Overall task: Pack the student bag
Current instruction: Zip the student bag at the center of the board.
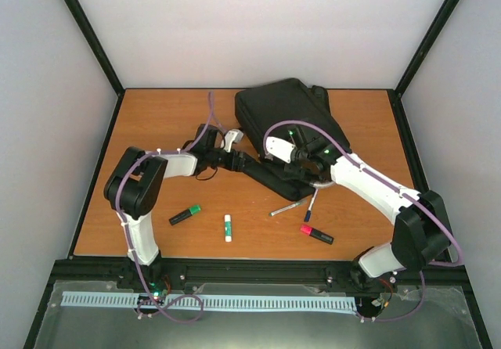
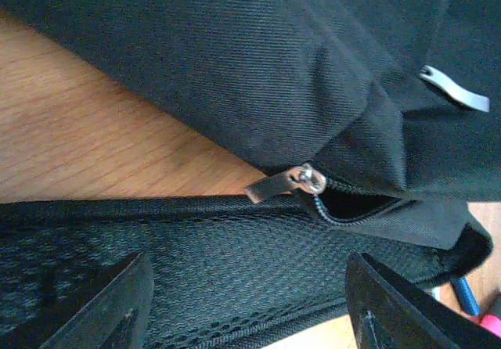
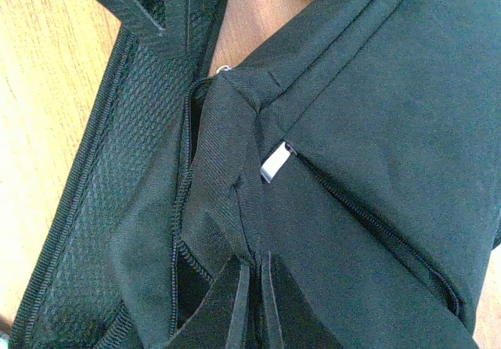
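The student bag (image 1: 290,110) is a large black backpack lying at the back middle of the table, with its mesh strap trailing toward the front. My left gripper (image 1: 249,161) is open. In the left wrist view it (image 2: 249,271) straddles the mesh strap (image 2: 196,263) just below a metal zip pull (image 2: 286,183), where the zip gapes a little. My right gripper (image 1: 301,169) is shut. In the right wrist view it (image 3: 254,267) pinches a fold of the bag (image 3: 391,114) below a silver zip pull (image 3: 274,163).
On the wood in front of the bag lie a green highlighter (image 1: 185,215), a white glue stick (image 1: 228,228), two pens (image 1: 287,207) (image 1: 311,205) and a red highlighter (image 1: 316,234). The white housing of my left gripper sits beside the bag's left edge.
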Available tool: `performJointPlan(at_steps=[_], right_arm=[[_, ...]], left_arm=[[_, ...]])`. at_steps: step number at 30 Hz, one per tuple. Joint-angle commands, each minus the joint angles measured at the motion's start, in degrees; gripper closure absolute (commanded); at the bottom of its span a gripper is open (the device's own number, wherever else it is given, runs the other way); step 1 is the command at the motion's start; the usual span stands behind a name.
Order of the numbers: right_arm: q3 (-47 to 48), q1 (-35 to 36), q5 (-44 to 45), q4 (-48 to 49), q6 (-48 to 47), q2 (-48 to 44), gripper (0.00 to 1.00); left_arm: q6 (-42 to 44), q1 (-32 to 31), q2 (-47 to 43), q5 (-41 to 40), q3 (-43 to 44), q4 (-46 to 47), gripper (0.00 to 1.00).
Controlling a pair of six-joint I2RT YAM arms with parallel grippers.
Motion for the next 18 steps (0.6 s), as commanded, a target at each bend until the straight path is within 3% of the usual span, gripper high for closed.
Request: performJointPlan(at_steps=[1, 12, 18], right_arm=[[2.0, -1.6, 0.2, -1.6, 1.4, -0.9, 0.97], [2.8, -2.0, -0.9, -2.9, 3.1, 0.3, 0.97], [3.7, -2.1, -0.8, -3.8, 3.6, 0.8, 0.97]], left_arm=[[5.5, 0.3, 1.3, 7.8, -0.1, 5.3, 0.29], [9.2, 0.3, 7.7, 10.1, 4.6, 6.5, 0.32], [9.1, 0.2, 11.2, 12.7, 8.8, 6.7, 0.41]])
